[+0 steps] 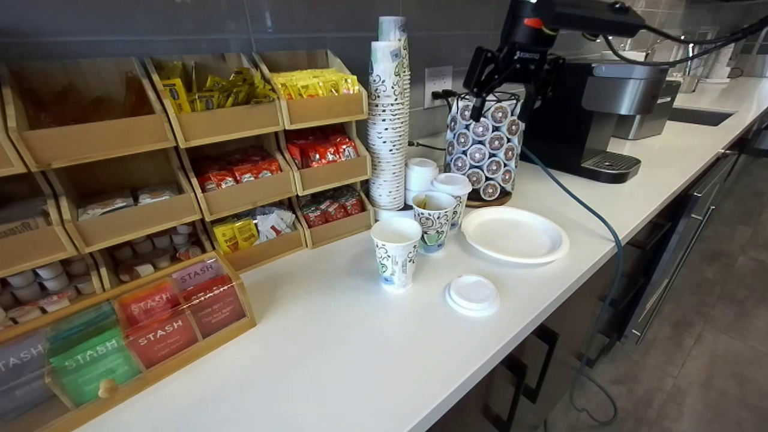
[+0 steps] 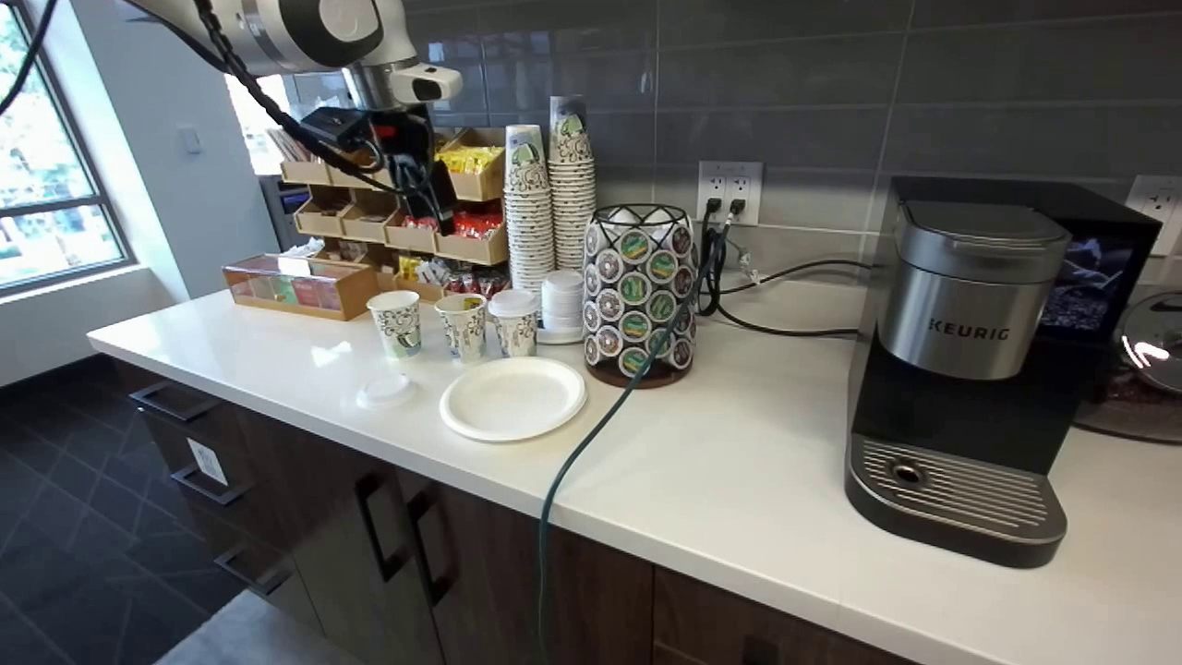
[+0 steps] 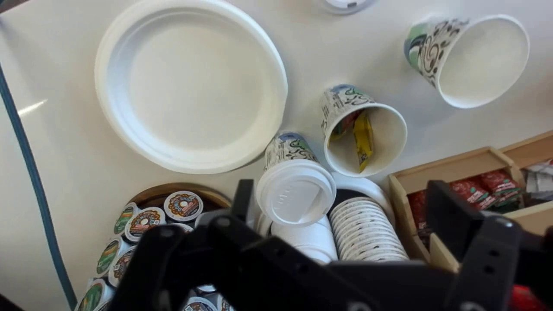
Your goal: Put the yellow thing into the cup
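Observation:
A yellow packet (image 3: 363, 140) lies inside the middle patterned paper cup (image 3: 345, 101), beside a red one. That cup also stands in both exterior views (image 1: 433, 225) (image 2: 462, 331). An empty cup (image 1: 397, 258) stands upright beside it, also in the wrist view (image 3: 484, 60). A lidded cup (image 3: 296, 190) is on its other side. More yellow packets (image 1: 318, 84) fill top bins of the wooden rack, and some lie in a lower bin (image 1: 236, 233). My gripper (image 3: 343, 194) is open and empty, high above the counter near the cup stacks; it shows in both exterior views (image 1: 503, 111) (image 2: 441, 208).
Tall cup stacks (image 1: 387, 132) stand beside the rack. A pod carousel (image 1: 485, 150), a coffee machine (image 2: 970, 369), a white plate (image 2: 513, 399) and a loose lid (image 1: 473, 294) are on the counter. A green cable (image 2: 591, 439) hangs over the counter's front edge.

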Robot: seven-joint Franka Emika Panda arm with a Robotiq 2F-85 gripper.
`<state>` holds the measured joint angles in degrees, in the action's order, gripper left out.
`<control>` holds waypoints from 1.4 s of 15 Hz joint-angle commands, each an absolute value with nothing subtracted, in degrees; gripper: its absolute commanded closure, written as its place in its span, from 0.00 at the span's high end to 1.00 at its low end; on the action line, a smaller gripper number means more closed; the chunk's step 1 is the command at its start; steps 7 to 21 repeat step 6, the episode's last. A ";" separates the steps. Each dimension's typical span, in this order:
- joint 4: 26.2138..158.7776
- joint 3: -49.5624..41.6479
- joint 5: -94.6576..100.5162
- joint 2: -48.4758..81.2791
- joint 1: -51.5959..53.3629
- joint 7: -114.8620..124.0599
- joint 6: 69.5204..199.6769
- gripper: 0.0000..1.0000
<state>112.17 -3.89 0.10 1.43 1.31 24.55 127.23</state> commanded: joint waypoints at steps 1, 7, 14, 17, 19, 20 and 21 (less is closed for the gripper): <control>119.02 -4.23 -6.07 -6.47 -1.37 8.92 124.69 1.00; 117.60 -4.36 -5.65 -6.36 -2.47 6.19 123.77 1.00; 117.60 -4.36 -5.65 -6.36 -2.47 6.19 123.77 1.00; 117.60 -4.36 -5.65 -6.36 -2.47 6.19 123.77 1.00; 117.60 -4.36 -5.65 -6.36 -2.47 6.19 123.77 1.00; 117.60 -4.36 -5.65 -6.36 -2.47 6.19 123.77 1.00; 117.60 -4.36 -5.65 -6.36 -2.47 6.19 123.77 1.00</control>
